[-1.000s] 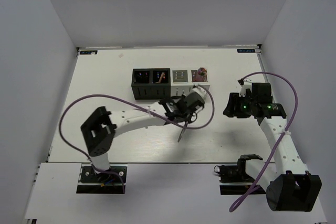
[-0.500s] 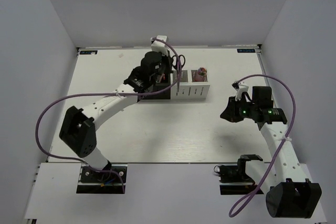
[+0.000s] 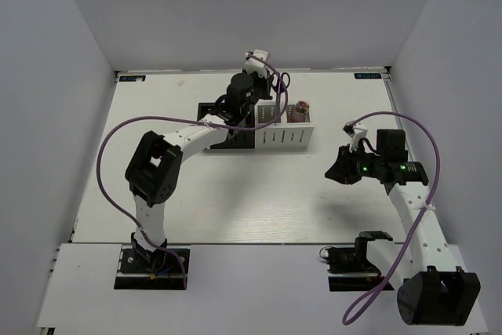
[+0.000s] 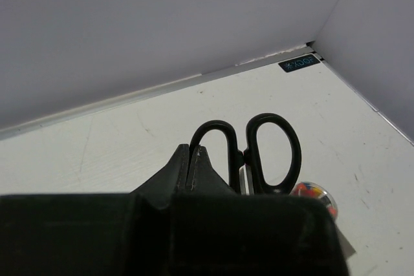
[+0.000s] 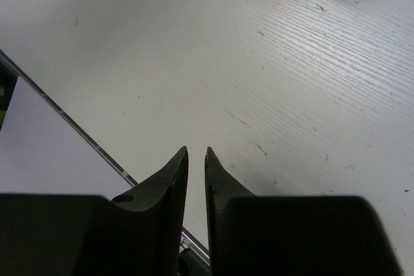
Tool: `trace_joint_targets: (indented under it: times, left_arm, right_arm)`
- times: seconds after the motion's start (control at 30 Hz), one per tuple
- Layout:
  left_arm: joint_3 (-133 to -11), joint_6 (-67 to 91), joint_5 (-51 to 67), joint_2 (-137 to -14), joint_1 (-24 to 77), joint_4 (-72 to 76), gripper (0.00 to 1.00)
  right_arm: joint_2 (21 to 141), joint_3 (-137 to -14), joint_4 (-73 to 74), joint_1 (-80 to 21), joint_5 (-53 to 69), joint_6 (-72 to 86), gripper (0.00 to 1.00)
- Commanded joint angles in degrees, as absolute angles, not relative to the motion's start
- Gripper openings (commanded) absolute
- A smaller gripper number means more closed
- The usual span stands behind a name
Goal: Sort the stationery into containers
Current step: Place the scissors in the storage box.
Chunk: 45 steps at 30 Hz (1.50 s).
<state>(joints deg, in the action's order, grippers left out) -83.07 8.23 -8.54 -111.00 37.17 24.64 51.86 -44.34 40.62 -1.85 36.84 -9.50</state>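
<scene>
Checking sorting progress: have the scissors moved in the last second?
Yes. The scissors went from in front of the containers to above them, in the left gripper.

Scissors [image 4: 242,151] blades hidden behind the left gripper [image 4: 194,159] body, pink-topped item [image 4: 315,196] half covered by that same body, black containers [image 3: 241,141] largely under the left arm [image 3: 188,137] overhead, their contents too small to tell
</scene>
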Motion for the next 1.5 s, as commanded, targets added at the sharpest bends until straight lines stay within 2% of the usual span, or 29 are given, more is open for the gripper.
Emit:
trace_joint_targets:
  times: [0.0, 0.3, 0.57, 0.67, 0.73, 0.83, 0.93, 0.97, 1.1, 1.3, 1.4, 1.43, 1.47]
  left_arm:
    - [-86.9, 3.8, -8.6, -111.2, 36.1, 27.9, 0.00]
    - [-88.9, -3.1, -8.8, -114.3, 36.4, 24.7, 0.00]
    - [-82.5, -7.8, -8.1, -113.7, 38.0, 25.1, 0.02]
    - [-81.0, -7.6, -7.9, -113.6, 38.3, 24.5, 0.10]
    - [-81.2, -7.7, -8.0, -113.6, 38.6, 24.2, 0.12]
    - [-82.4, -8.0, -8.1, -113.7, 38.6, 22.8, 0.32]
    - [-83.2, -8.0, -8.5, -113.6, 39.0, 22.6, 0.46]
    - [-83.6, -8.2, -8.8, -113.5, 39.3, 22.4, 0.55]
    - [-84.6, -8.6, -9.9, -112.9, 39.1, 21.9, 0.61]
    - [-83.7, -8.3, -10.4, -109.4, 39.4, 22.3, 0.61]
    - [-81.2, -7.7, -10.5, -105.0, 39.8, 23.1, 0.55]
    - [-80.5, -7.5, -10.6, -102.4, 40.1, 22.8, 0.45]
    - [-79.0, -6.8, -10.5, -99.4, 40.3, 22.2, 0.40]
  right_arm:
    - [51.7, -44.1, 41.7, -1.6, 38.9, -10.4, 0.20]
    - [52.2, -44.2, 41.6, -1.6, 38.9, -10.5, 0.20]
    - [52.2, -44.2, 41.5, -1.7, 38.8, -10.5, 0.21]
    - [52.2, -44.3, 41.6, -1.6, 38.6, -10.6, 0.21]
    - [52.3, -44.2, 41.6, -1.7, 38.7, -10.7, 0.22]
    - [52.3, -44.1, 41.6, -0.5, 38.7, -10.8, 0.24]
    - [52.3, -44.2, 41.5, -1.6, 38.6, -11.0, 0.24]
    - [52.3, -44.1, 41.5, -1.6, 38.6, -10.9, 0.26]
    - [52.3, -44.0, 41.7, -1.7, 38.8, -11.1, 0.27]
    - [52.2, -43.9, 41.7, -1.5, 39.0, -11.2, 0.28]
    - [52.4, -43.9, 41.6, -1.6, 39.3, -11.2, 0.32]
    - [52.3, -44.0, 41.7, -1.6, 39.4, -11.3, 0.34]
    - [52.5, -44.0, 41.7, -1.7, 39.5, -11.6, 0.41]
